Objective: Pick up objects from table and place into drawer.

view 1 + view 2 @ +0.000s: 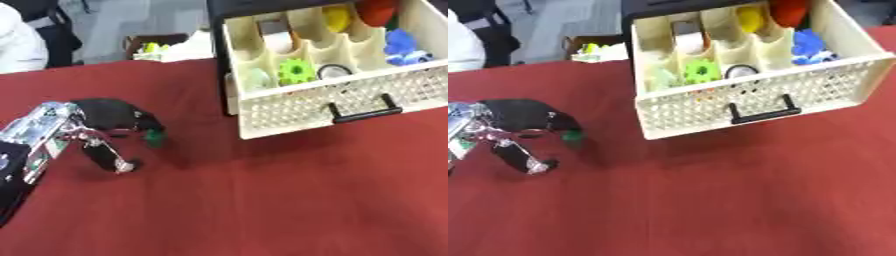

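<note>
The fingers (140,120) of the left hand (105,117) are curled, and their tips meet a small green thing (155,136). The thumb (109,157) bends down below them, and its tip sits low by the red worktop (262,200). There is a gap between the thumb tip and the fingertips, so the hand looks like a hook. The green thing sits right at the fingertips, on the side away from the arm. It is too small to tell what it is. I cannot tell if it is lifted or lying on the cloth.

The arm (39,132) is silver and black and comes in from the left edge.

Well apart from the hand, up and to the right, a cream drawer (306,107) stands pulled out of a black cabinet (220,60). Its front has many small holes and a black handle (363,112). Inside it has little walls that make boxes. In the boxes lie a green gear (296,71), a yellow thing (335,17), a red thing (376,11), a blue thing (402,47), a dark ring (332,71) and a white roll (278,41).

The left eye view shows more of the arm at the edge. The right eye view shows more of the worktop to the right of the drawer.

The right hand shows in neither view.
</note>
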`<control>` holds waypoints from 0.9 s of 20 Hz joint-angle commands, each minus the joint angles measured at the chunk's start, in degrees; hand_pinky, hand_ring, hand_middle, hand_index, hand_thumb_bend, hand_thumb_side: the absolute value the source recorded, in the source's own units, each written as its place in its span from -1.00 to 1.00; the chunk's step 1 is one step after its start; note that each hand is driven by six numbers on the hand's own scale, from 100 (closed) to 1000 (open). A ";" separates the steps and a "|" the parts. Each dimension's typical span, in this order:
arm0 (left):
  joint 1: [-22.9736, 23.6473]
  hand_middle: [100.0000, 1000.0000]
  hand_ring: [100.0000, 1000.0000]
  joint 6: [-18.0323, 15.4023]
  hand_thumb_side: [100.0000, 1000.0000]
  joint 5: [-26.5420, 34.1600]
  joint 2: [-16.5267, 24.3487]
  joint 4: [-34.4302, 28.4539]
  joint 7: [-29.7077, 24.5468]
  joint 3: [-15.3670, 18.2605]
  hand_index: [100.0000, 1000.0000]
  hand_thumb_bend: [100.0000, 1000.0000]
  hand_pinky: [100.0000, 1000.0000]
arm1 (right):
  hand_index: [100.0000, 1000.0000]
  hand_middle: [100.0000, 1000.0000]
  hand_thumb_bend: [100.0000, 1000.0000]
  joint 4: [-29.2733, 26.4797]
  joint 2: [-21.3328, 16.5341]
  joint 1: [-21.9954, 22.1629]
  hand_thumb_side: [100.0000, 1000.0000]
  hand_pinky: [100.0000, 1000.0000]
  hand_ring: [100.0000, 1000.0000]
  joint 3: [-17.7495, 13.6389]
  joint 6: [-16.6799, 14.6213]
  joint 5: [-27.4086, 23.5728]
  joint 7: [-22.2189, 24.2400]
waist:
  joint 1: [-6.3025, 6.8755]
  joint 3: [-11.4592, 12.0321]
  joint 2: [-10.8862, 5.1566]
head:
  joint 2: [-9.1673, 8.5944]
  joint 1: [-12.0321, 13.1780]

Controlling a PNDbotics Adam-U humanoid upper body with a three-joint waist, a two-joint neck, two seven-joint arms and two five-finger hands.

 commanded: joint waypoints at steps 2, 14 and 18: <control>-1.42 0.76 0.71 -0.27 -0.06 0.04 0.62 -0.14 -0.04 0.62 1.00 -0.70 0.63 | 0.33 0.09 -1.00 -0.94 -0.70 -0.52 1.00 0.31 0.33 -0.77 0.42 0.47 -0.03 | -0.57 -0.11 -1.04 | -0.70 0.27; -1.64 0.56 0.64 0.18 -0.14 -0.46 0.39 -0.13 -0.01 0.39 1.00 -0.76 0.58 | 0.32 0.09 -1.00 -0.94 -0.36 -0.56 1.00 0.31 0.33 -0.84 1.55 1.12 0.07 | -0.53 -0.01 -0.95 | -0.42 0.19; -1.67 0.50 0.61 0.29 -0.19 -0.45 0.36 -0.16 -0.02 0.36 0.94 -0.78 0.55 | 0.32 0.09 -1.00 -0.94 -0.34 -0.62 1.00 0.31 0.33 -0.82 1.73 1.07 0.05 | -0.56 -0.03 -0.99 | -0.50 0.16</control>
